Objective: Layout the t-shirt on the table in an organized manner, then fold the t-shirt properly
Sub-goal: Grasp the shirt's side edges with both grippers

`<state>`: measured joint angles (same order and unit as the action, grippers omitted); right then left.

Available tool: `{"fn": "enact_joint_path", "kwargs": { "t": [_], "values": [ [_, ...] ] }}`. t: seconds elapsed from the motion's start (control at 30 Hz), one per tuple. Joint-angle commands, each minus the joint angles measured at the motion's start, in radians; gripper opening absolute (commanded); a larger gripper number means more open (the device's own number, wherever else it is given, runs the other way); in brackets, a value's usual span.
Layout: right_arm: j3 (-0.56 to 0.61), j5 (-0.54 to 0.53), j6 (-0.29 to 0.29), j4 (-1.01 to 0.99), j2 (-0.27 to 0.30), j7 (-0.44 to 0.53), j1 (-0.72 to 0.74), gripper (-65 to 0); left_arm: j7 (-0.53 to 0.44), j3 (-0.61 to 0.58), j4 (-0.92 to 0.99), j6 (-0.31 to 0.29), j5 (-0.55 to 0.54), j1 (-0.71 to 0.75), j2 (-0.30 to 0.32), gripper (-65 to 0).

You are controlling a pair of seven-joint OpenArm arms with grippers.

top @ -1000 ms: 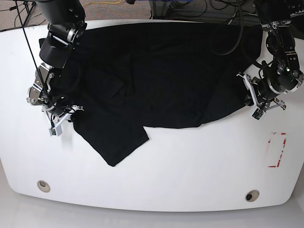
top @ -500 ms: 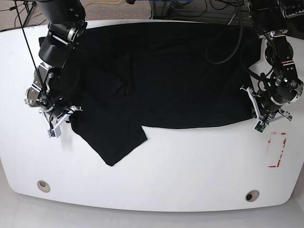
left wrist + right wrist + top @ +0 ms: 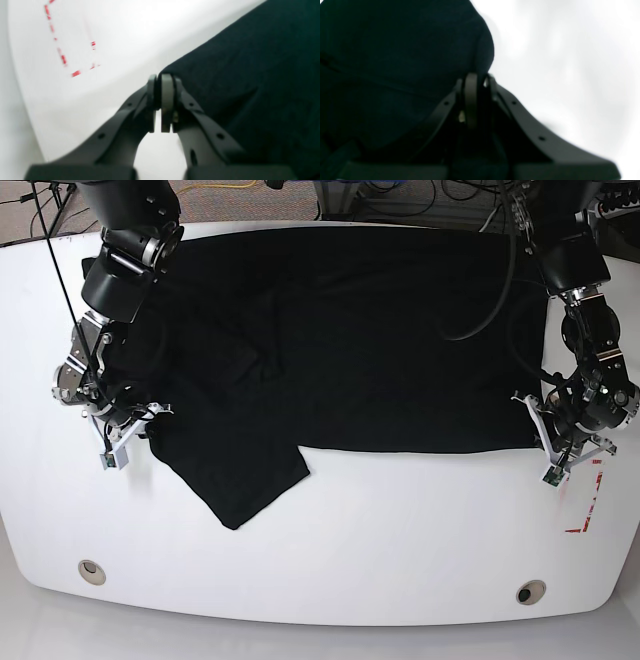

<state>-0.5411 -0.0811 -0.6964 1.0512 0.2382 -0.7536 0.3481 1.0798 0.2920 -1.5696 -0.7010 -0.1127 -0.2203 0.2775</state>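
Spreading across the upper half of the white desk [image 3: 330, 530], the black t-shirt [image 3: 350, 330] lies mostly flat, one sleeve trailing toward 7 o'clock. At 3 o'clock the left claw [image 3: 160, 82] is pressed together, pinching the shirt's corner, with a red-and-white tape rectangle [image 3: 585, 495] just beside it. At 9 o'clock the right claw [image 3: 477, 80] pinches the opposite cloth edge.
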Motion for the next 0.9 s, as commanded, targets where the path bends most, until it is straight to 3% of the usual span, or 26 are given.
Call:
{"fn": "enact_joint_path", "kwargs": {
  "t": [0.0,0.2,0.37,0.87],
  "values": [
    [0.0,-0.012,-0.002,0.019,0.016,0.019,0.027,-59.8,-0.016,0.003,0.027,0.003,-0.002,-0.047,0.016,-58.1],
    [0.0,-0.012,-0.002,0.019,0.016,0.019,0.027,-59.8,-0.019,0.003,0.108,0.003,-0.002,-0.092,0.032,-43.7],
    [0.0,-0.012,-0.002,0.019,0.016,0.019,0.027,-59.8,-0.103,0.003,0.217,0.003,-0.003,-0.13,0.05,-35.3],
    [0.0,-0.012,-0.002,0.019,0.016,0.019,0.027,-59.8,-0.312,0.008,0.587,0.003,-0.012,-0.173,0.11,-32.6]
  ]
}}
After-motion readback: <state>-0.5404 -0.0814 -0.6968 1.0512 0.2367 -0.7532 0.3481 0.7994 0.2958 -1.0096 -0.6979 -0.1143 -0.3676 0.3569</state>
